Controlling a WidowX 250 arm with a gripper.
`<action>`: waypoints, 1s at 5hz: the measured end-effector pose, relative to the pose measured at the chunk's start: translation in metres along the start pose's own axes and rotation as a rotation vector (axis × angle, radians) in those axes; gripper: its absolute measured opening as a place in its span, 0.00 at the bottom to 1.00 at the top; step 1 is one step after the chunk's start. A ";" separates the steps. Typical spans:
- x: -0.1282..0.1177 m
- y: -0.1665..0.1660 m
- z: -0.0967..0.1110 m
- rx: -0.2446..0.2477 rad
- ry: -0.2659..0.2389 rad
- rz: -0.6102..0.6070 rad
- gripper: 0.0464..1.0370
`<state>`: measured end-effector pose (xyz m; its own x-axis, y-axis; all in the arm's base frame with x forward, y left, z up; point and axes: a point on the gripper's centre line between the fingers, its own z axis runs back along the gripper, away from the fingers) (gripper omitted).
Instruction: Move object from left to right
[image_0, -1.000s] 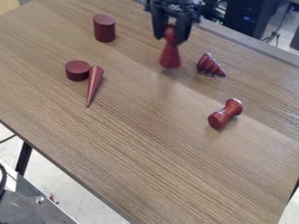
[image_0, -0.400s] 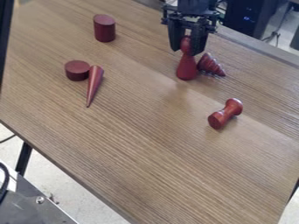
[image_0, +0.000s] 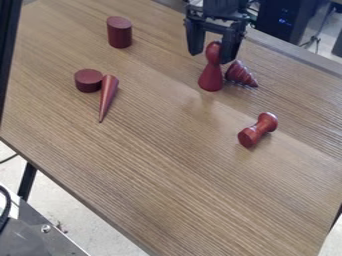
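Fingers (image_0: 196, 40) of the gripper (image_0: 212, 56) stand spread, the upright red pawn's (image_0: 211, 79) head between them, on the table's (image_0: 167, 175) far part. Just right: a ridged cone (image_0: 240, 74); nearer, a spool (image_0: 258, 131). Left: a slim cone (image_0: 108, 95) beside a squat disc (image_0: 88, 81), a cylinder (image_0: 119, 32) farther.

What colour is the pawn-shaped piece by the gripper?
Dark red, the pawn-shaped piece; camera view shows it best.

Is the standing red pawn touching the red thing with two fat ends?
Apart. The camera view shows tabletop between the pawn and the piece with two fat ends.
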<state>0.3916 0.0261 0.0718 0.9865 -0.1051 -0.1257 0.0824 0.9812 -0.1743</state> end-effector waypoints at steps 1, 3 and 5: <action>0.000 -0.001 -0.002 0.005 0.002 0.019 0.96; -0.013 0.001 0.039 0.030 -0.115 0.083 0.96; -0.033 0.030 0.063 0.023 -0.165 0.201 0.96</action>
<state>0.3708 0.0695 0.1321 0.9930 0.1182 0.0053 -0.1163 0.9833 -0.1396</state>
